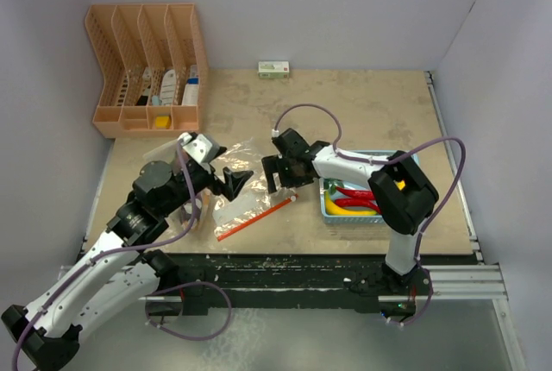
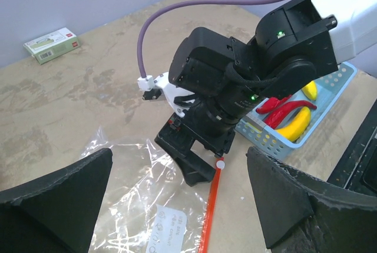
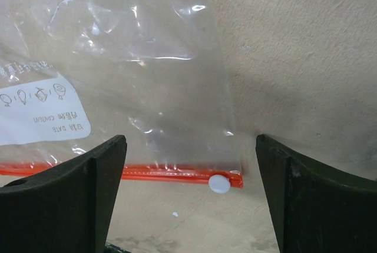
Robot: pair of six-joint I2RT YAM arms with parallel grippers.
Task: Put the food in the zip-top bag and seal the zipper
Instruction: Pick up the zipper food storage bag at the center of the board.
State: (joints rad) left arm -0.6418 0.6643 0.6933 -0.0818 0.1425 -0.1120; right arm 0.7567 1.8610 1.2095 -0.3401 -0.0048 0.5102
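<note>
Pale lilac walls close in a worn beige table (image 1: 362, 112). At the back left stands a peach-coloured file rack (image 1: 147, 69) with a few small things in its slots. The left gripper (image 1: 235, 183) hangs over the left part of the zip-top bag (image 1: 246, 203) with its fingers spread wide, holding nothing. The bag lies flat and crumpled at the middle of the table. Its zipper (image 1: 255, 218) runs slantwise along the near edge, with a white slider (image 3: 219, 183) at the right end. The right gripper (image 1: 278, 174) is low over that right end, jaws apart, nothing between them but bag and table. A small green-and-white box (image 1: 273, 68) sits against the back wall. To the right, beside the bag, the food lies in a light blue basket (image 1: 354, 221): red chili peppers (image 1: 354, 191) and yellow pieces (image 1: 345, 209).
</note>
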